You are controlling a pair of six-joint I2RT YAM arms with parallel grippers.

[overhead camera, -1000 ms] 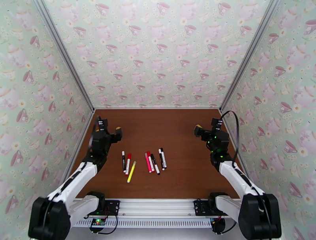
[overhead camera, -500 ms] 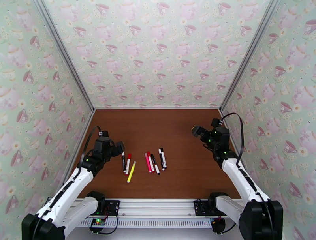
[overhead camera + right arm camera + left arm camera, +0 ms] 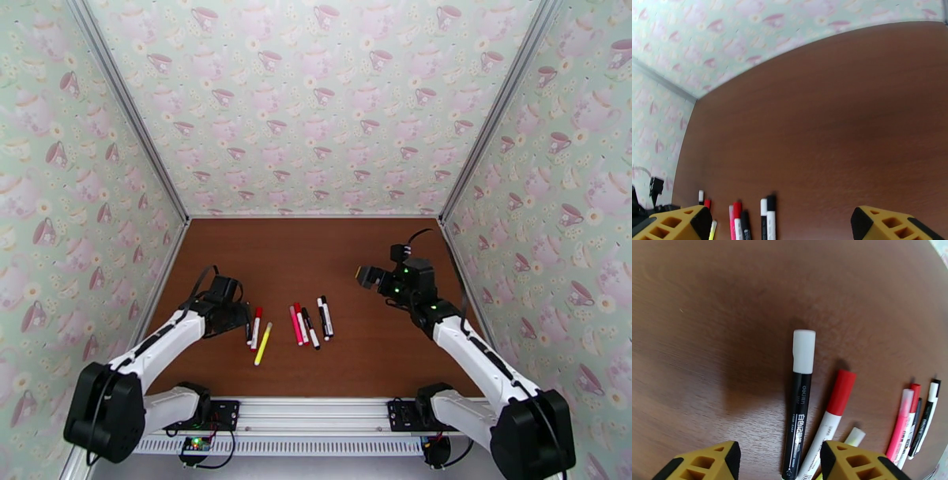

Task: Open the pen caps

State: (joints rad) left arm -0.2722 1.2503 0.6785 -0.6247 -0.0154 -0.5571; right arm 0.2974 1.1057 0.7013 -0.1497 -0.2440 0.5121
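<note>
On the left of the smooth, brown wood-grain table [image 3: 316,253], the left gripper [image 3: 237,317] sits low over the first of the pens [image 3: 295,325]. Its blocky yellow fingers [image 3: 711,461] are spread, untouching, to either side of a slim black-barrelled pen [image 3: 798,417] with a matte white cap [image 3: 804,351]. A glossy red cap [image 3: 841,392] on a white barrel lies just beside it. The eight pens, all capped, lie in a loose row at mid-table, a yellow pen [image 3: 263,342] slanted. On the right, the right gripper [image 3: 370,276] hovers above the table, jaws wide apart. A second ago the left gripper was raised and further back, with wider jaws. The right gripper has swung inward, and the pens have not moved.
</note>
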